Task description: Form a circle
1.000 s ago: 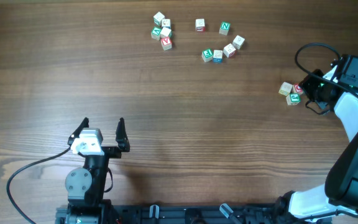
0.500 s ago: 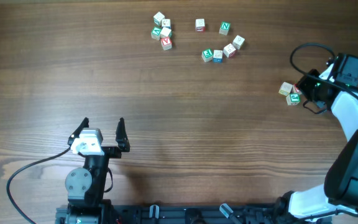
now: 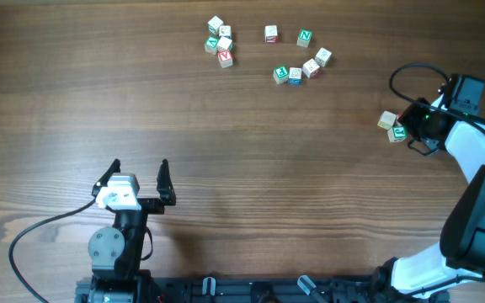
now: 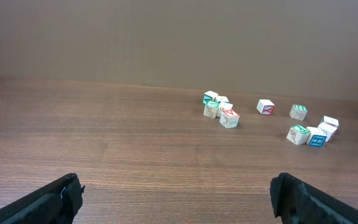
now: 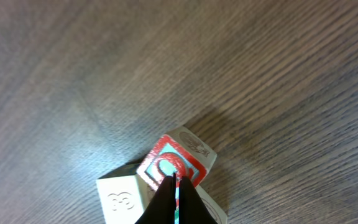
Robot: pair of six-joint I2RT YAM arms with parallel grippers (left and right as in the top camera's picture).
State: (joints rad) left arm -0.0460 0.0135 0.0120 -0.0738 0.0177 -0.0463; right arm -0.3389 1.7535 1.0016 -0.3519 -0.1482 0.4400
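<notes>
1. The left gripper sat at the lower left of the overhead frame, its jaws spread wide and holding nothing.
2. The right gripper was at the right edge of the overhead frame, its fingers pinched fully together into a point with nothing visible between them.
3. In the right wrist view that point met the top face of a red-ringed block, which touched a white-faced block at the bottom of the frame.
4. From overhead, a tan block and a green block lay just beside that gripper.
5. The remaining blocks lay along the top of the wooden table: a tight cluster left of centre, a lone red-marked block, a green N block, and a curved row of four below those.
6. Together these made a loose arc, open on its lower left side.
</notes>
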